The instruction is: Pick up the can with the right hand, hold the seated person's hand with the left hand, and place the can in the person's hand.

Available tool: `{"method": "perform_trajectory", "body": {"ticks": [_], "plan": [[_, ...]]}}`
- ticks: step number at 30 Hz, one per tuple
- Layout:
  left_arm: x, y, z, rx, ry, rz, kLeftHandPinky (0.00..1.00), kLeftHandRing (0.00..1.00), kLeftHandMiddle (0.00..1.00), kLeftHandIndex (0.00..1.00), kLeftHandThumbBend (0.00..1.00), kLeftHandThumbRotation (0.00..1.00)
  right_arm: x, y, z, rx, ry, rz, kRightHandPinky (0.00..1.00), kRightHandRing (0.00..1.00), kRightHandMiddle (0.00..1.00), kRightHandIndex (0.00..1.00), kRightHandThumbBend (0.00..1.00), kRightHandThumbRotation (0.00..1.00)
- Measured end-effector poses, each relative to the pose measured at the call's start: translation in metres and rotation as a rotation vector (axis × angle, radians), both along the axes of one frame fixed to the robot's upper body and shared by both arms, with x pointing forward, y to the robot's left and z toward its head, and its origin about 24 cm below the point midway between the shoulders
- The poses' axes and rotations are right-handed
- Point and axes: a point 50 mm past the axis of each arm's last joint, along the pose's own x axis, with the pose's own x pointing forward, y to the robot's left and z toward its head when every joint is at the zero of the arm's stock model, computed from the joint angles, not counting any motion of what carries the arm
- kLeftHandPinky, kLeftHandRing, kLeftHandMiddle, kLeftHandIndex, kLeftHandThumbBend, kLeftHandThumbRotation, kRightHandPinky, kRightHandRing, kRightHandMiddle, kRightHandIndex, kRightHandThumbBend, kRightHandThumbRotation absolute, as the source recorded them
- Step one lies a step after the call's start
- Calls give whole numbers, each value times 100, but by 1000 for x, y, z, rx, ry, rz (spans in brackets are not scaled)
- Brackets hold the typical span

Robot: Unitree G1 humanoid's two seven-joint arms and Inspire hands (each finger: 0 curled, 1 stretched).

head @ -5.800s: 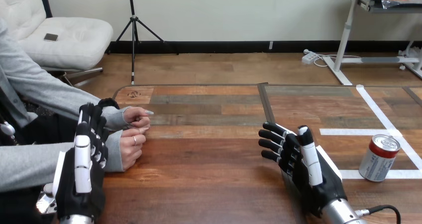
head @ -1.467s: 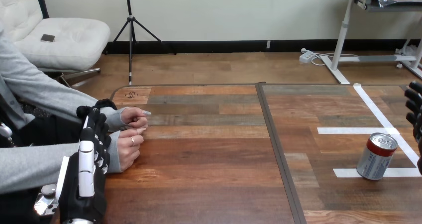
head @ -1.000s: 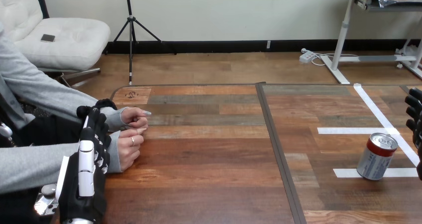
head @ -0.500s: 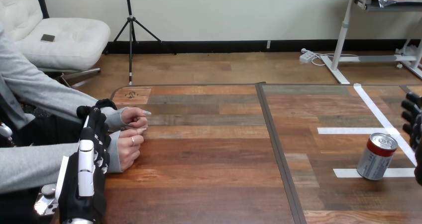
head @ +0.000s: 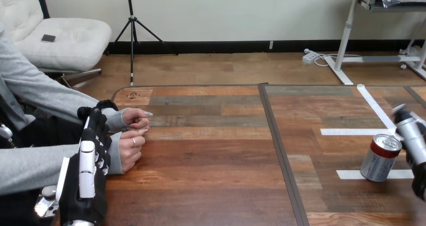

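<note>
Head view: the can (head: 382, 158) stands upright on the tabletop (head: 211, 160), just beside your right robot hand (head: 411, 133), which is still moving into place for the grasp; you cannot tell whether it is spread. Your left robot hand (head: 86, 178), spread straight, stands beside the person's hands (head: 129, 148), ready to hold one.

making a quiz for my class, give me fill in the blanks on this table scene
The can stands ____ on the table.
The right hand is close beside the ____.
The person's hands rest at the table's ____ side.
Missing: upright; can; left.
</note>
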Motion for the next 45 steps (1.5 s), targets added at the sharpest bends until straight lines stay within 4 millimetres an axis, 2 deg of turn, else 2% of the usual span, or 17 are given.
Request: {"method": "perform_trajectory", "body": {"ticks": [6,10,18,45], "plan": [[0,0,0,3,2,0,100,100,98,97,50,100,-2,3,-5,-14,28,8,92,92,90,89,98,46],[0,0,0,3,2,1,100,99,98,97,51,100,-3,5,-7,-10,36,9,90,91,90,90,99,38],[0,0,0,3,2,0,100,100,98,97,51,100,-3,9,-11,11,50,14,89,91,91,91,100,29],[0,0,0,2,4,-4,100,99,97,96,52,100,-1,14,-14,-23,81,40,92,93,92,92,100,22]]}}
